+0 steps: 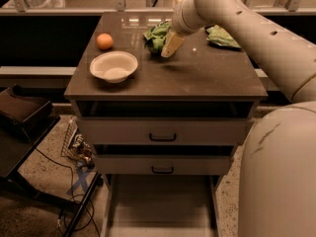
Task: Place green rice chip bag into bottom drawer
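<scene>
The green rice chip bag [156,36] lies crumpled on the cabinet top [207,75], at the back near the middle. My gripper [168,44] hangs down from the arm over the tabletop, right against the bag's right side. The bottom drawer [160,206] is pulled out at floor level below the cabinet, and its pale flat floor shows nothing in it.
A paler, flatter green bag [223,36] lies at the back right. An orange [104,41] and a white bowl [114,66] sit on the left. Two shut drawers with black handles [163,137] are above the open one. A dark stand [22,117] and cables are on the left.
</scene>
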Robot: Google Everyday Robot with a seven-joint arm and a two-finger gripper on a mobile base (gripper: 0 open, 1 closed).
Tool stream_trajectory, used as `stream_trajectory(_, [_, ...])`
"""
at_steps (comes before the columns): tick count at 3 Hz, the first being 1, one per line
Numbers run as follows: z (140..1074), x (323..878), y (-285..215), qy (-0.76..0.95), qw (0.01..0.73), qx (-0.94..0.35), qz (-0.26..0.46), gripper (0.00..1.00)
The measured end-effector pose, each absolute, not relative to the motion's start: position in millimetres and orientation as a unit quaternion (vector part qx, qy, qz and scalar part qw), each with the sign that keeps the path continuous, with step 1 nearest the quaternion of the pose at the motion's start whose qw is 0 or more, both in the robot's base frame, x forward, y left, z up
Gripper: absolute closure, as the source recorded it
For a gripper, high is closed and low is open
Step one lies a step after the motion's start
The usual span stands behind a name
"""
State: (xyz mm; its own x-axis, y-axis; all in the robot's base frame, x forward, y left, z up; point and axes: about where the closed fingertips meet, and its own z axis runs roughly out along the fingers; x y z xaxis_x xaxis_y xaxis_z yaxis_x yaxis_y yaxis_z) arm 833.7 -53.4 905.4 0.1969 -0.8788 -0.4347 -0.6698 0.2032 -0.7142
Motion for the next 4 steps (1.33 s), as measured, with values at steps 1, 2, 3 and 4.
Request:
stream_trajectory(1, [892.3, 834.4, -52.4, 0.633, 0.458, -0.616, -0.102, 0.24])
stream_trajectory(2, [890.4, 834.6, -50.6, 0.632, 0.457, -0.617, -0.101, 0.47])
stream_trajectory(3, [887.8, 834.8, -48.5, 0.632, 0.456, -0.618, -0.100, 0.70])
stream_trajectory(4, [883.5, 835.2, -45.1, 0.632, 0.454, -0.620, -0.097, 1.00])
